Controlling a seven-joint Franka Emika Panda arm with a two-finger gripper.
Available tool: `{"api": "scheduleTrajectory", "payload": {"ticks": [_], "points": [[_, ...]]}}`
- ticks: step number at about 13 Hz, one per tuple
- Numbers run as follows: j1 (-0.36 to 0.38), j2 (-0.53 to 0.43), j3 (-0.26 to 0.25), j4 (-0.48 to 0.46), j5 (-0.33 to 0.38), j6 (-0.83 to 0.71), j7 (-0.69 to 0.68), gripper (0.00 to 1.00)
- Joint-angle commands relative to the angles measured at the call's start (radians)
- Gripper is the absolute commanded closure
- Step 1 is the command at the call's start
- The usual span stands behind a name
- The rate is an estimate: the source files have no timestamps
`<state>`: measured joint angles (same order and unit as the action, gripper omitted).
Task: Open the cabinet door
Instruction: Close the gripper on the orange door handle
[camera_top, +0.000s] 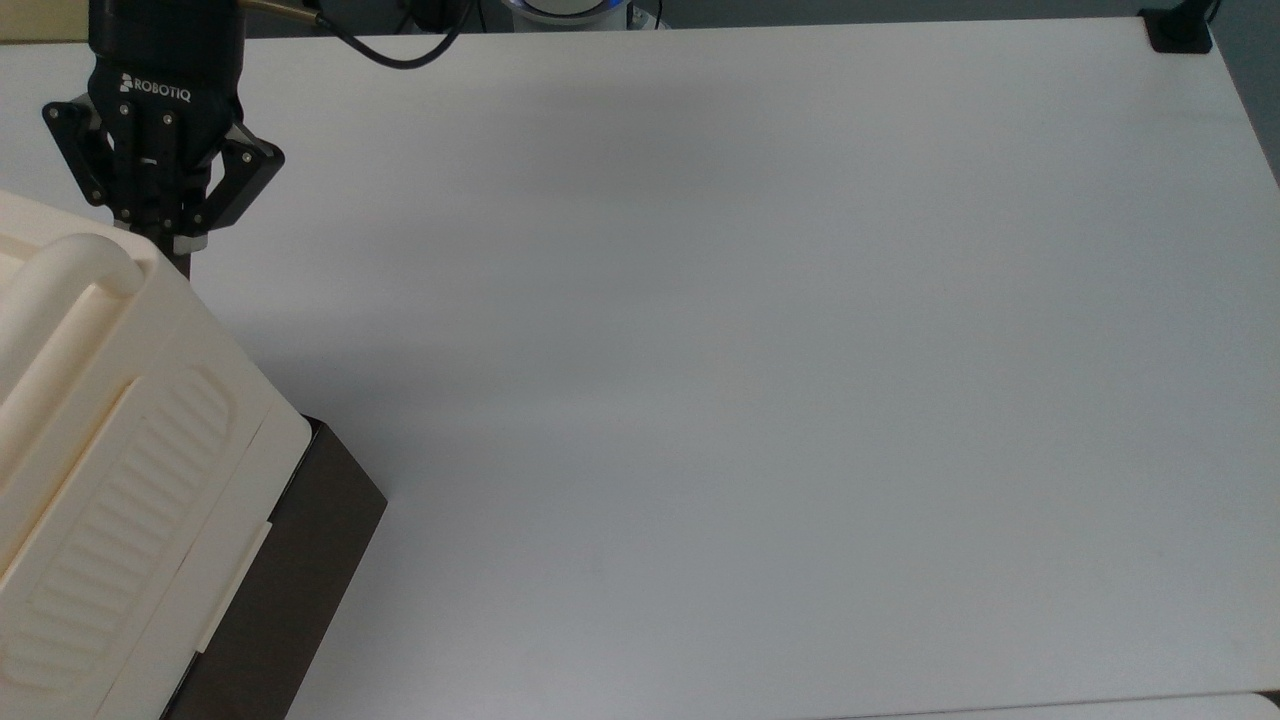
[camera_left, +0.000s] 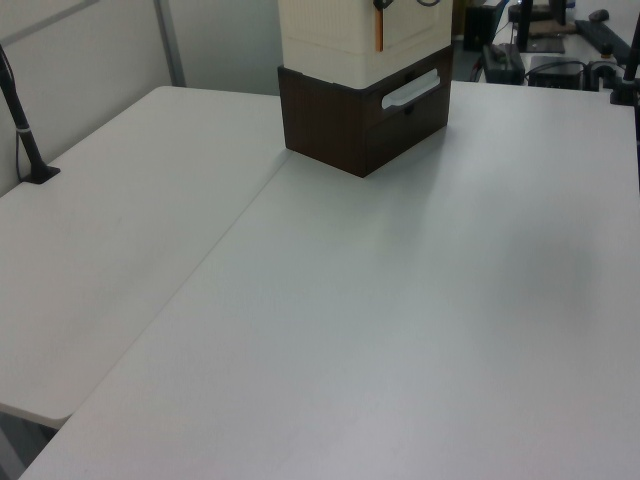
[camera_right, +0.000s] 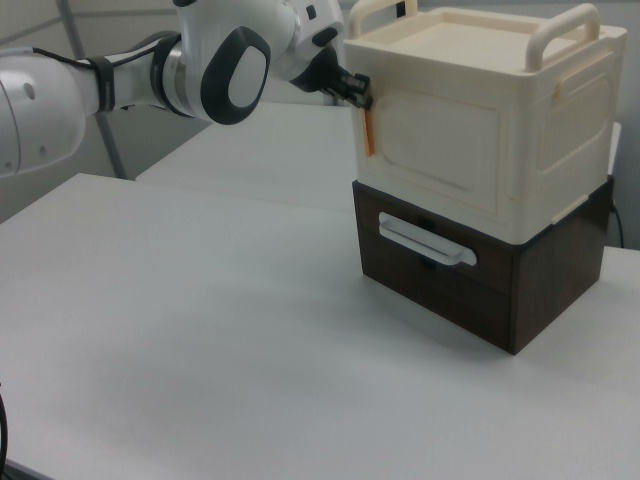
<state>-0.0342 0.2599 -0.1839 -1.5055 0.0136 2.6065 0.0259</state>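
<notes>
Judging from the flat cream door (camera_right: 432, 150) sitting flush in the front of the cabinet (camera_right: 480, 170) at the upper right of the right view, we take the opening as not yet done, with only the reach to it made. We see the gripper (camera_right: 360, 92) at the door's upper left corner, just beside the small orange tab (camera_right: 368, 132). In the upper left of the top view its jaws look drawn nearly together, though we cannot tell whether they pinch the tab.

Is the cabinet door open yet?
Shut: the door sits flush with the cabinet in the right view; the gripper is at its edge.
</notes>
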Motion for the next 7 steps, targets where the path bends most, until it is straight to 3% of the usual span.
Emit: {"api": "scheduleTrajectory", "payload": {"ticks": [1, 4, 7], "points": [[-0.009, 0.021, 0.001, 0.013, -0.015, 0.037, 0.009, 1.0], [-0.018, -0.014, 0.001, -0.01, -0.007, -0.023, -0.015, 1.0], [-0.021, -0.051, 0.001, -0.01, -0.014, -0.202, -0.018, 1.0]]}}
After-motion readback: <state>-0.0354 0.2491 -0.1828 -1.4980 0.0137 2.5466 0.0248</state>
